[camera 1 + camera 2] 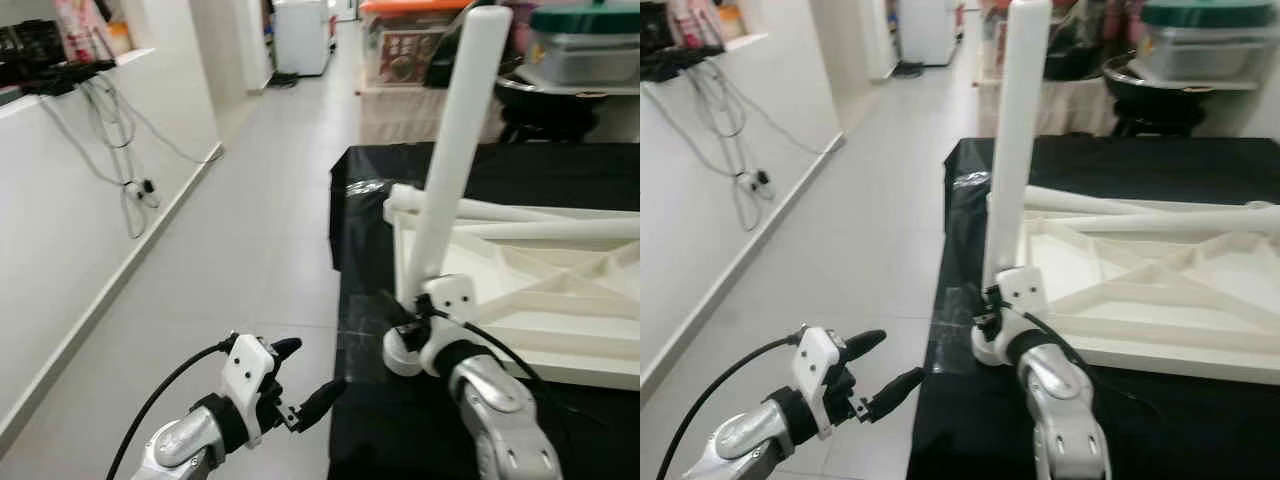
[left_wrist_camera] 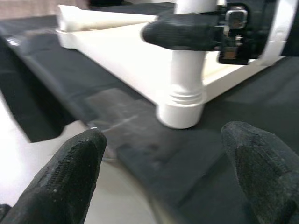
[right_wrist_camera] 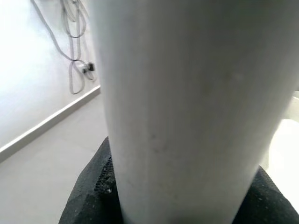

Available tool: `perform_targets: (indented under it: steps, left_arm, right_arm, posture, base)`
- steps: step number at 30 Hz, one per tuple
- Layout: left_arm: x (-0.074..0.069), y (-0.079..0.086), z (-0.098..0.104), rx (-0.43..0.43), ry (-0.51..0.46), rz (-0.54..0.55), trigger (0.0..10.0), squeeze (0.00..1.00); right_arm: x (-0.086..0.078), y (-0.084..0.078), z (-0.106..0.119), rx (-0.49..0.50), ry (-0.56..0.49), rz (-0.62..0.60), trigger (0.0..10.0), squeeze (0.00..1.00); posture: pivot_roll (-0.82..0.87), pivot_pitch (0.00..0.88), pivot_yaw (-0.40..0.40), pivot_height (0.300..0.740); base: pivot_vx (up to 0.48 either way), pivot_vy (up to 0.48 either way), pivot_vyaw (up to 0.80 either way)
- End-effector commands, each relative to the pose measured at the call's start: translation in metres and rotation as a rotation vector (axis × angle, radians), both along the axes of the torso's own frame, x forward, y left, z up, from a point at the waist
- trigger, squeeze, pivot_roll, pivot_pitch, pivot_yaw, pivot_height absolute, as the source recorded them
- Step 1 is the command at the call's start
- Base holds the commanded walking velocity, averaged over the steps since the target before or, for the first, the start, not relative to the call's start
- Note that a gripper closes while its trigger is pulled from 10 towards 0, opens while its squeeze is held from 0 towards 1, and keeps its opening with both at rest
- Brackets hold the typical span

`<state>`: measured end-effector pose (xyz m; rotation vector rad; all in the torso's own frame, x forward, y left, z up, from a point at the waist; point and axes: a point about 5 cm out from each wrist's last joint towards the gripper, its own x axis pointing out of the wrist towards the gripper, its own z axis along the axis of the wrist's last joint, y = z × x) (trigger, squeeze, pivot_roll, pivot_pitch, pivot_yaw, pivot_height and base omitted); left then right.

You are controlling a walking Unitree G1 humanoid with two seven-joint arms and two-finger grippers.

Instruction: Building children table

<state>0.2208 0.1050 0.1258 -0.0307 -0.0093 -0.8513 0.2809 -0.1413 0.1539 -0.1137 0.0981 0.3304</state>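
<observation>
The white table leg (image 1: 455, 150) stands upright in my right claw (image 1: 992, 312), its ribbed foot in the socket at the near corner of the overturned white tabletop (image 1: 530, 290). My right fingers (image 3: 91, 196) are pinched around the leg low down, black pads pressed to both sides of it. No writing shows on the leg or the tabletop.

I count one leg standing in my grip, and two more white legs (image 1: 470, 208) lying flat just beyond my right claw along the far edge of the tabletop. The tabletop lies underside up, its moulded ribs running diagonally away from the claw.

My left claw (image 1: 305, 385) hangs over the floor, off to the left of the right claw and just short of the cloth's edge, its two fingers (image 2: 70, 172) spread apart with nothing between them, aimed at the foot of the leg.

The cloth covers a low platform and drapes down its side. To the left of my left claw is pale tiled floor (image 1: 240, 250), then a white wall with grey cables (image 1: 125, 150) dangling to a plug. Far beyond my claws stand an orange-lidded storage box (image 1: 405, 45) carrying a picture label too blurred to read, a green-lidded clear bin (image 1: 585, 40) and a white appliance (image 1: 300, 35).
</observation>
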Motion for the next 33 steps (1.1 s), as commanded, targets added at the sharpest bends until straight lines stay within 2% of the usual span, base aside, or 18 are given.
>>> perform_targets:
  steps: [1,2,3,4,5,7,8,9,10,11,14,16,20,21,22,29,30,33]
  left_arm:
    - [-0.003,0.001,0.000,-0.012,0.017,0.010,10.0,0.00]
    - [-0.003,0.001,0.000,-0.012,0.017,0.010,10.0,0.00]
    - [-0.002,-0.001,0.000,-0.018,0.019,0.017,10.0,0.00]
    - [-0.001,-0.002,-0.001,-0.020,0.018,0.019,10.0,0.00]
    - [-0.001,-0.002,-0.001,-0.020,0.018,0.019,10.0,0.00]
    - [0.000,-0.004,-0.001,-0.025,0.016,0.010,10.0,0.00]
    - [0.000,-0.004,-0.001,-0.025,0.016,0.010,10.0,0.00]
    - [0.001,-0.005,-0.001,-0.029,0.015,-0.001,10.0,0.00]
    - [0.001,-0.005,-0.001,-0.029,0.015,-0.001,10.0,0.00]
    - [0.001,-0.006,-0.001,-0.030,0.015,-0.005,10.0,0.00]
    - [0.001,-0.007,-0.001,-0.030,0.017,-0.009,10.0,0.00]
    - [0.001,-0.010,0.000,-0.026,0.014,-0.017,10.0,0.00]
    - [0.001,-0.012,0.000,-0.024,0.011,-0.022,10.0,0.00]
    - [0.001,-0.012,0.000,-0.024,0.011,-0.022,10.0,0.00]
    - [0.001,-0.014,0.000,-0.026,0.010,-0.024,10.0,0.00]
    - [0.000,-0.015,0.000,-0.028,0.011,-0.029,10.0,0.00]
    - [0.000,-0.016,0.000,-0.028,0.012,-0.031,10.0,0.00]
    - [-0.001,-0.016,0.000,-0.028,0.015,-0.036,10.0,0.00]
  right_arm:
    - [0.007,-0.002,-0.020,0.002,0.116,0.016,10.0,0.00]
    - [0.007,-0.002,-0.020,0.002,0.116,0.016,10.0,0.00]
    - [0.017,0.003,-0.008,0.044,0.061,0.119,10.0,1.00]
    - [0.023,0.005,0.001,0.073,0.023,0.187,10.0,1.00]
    - [0.023,0.005,0.001,0.073,0.023,0.187,10.0,1.00]
    - [0.031,0.009,0.023,0.101,-0.050,0.413,10.0,1.00]
    - [0.031,0.009,0.023,0.101,-0.050,0.413,10.0,1.00]
    - [0.032,0.006,0.034,0.063,-0.059,0.563,10.0,0.26]
    - [0.032,0.006,0.034,0.063,-0.059,0.563,10.0,0.26]
    - [0.032,0.003,0.037,0.032,-0.051,0.611,10.0,0.00]
    - [0.033,0.000,0.038,0.003,-0.041,0.656,10.0,0.00]
    - [0.041,-0.006,0.034,-0.044,0.026,0.802,10.0,0.00]
    - [0.046,-0.010,0.032,-0.054,0.084,0.899,10.0,0.00]
    - [0.046,-0.010,0.032,-0.054,0.084,0.899,10.0,0.00]
    - [0.057,-0.007,0.030,-0.042,0.104,0.901,10.0,0.00]
    - [0.063,-0.004,0.029,-0.029,0.122,0.916,10.0,0.00]
    - [0.064,-0.003,0.027,-0.016,0.131,0.920,0.0,0.00]
    - [0.063,-0.002,0.021,0.003,0.149,0.934,0.0,0.00]
  posture:
    - [-0.04,0.084,0.057,0.740]
    - [-0.04,0.084,0.057,0.740]
    - [-0.04,0.080,0.053,0.740]
    - [-0.04,0.079,0.049,0.740]
    - [-0.04,0.079,0.049,0.740]
    - [-0.04,0.079,0.049,0.740]
    - [-0.04,0.079,0.049,0.740]
    - [-0.04,0.080,0.050,0.740]
    - [-0.04,0.080,0.050,0.740]
    - [-0.04,0.080,0.050,0.740]
    - [-0.04,0.080,0.050,0.740]
    - [-0.04,0.081,0.048,0.740]
    - [-0.04,0.082,0.045,0.740]
    - [-0.04,0.082,0.045,0.740]
    - [-0.05,0.091,0.040,0.740]
    - [-0.04,0.094,0.041,0.740]
    - [-0.04,0.097,0.044,0.740]
    - [-0.04,0.106,0.047,0.740]
  base:
    - [0.000,0.000,0.00]
    - [0.000,0.000,0.00]
    - [0.000,0.000,0.00]
    - [0.000,0.000,0.00]
    - [0.000,0.000,0.00]
    - [0.000,0.000,0.00]
    - [0.000,0.000,0.00]
    - [0.000,0.000,0.00]
    - [0.000,0.000,0.00]
    - [0.000,0.000,0.00]
    - [0.000,0.000,0.00]
    - [0.000,0.000,0.00]
    - [0.000,0.000,0.00]
    - [0.000,0.000,0.00]
    - [0.000,0.000,0.00]
    - [0.000,0.000,0.00]
    - [0.000,0.000,0.00]
    - [0.000,0.000,0.00]
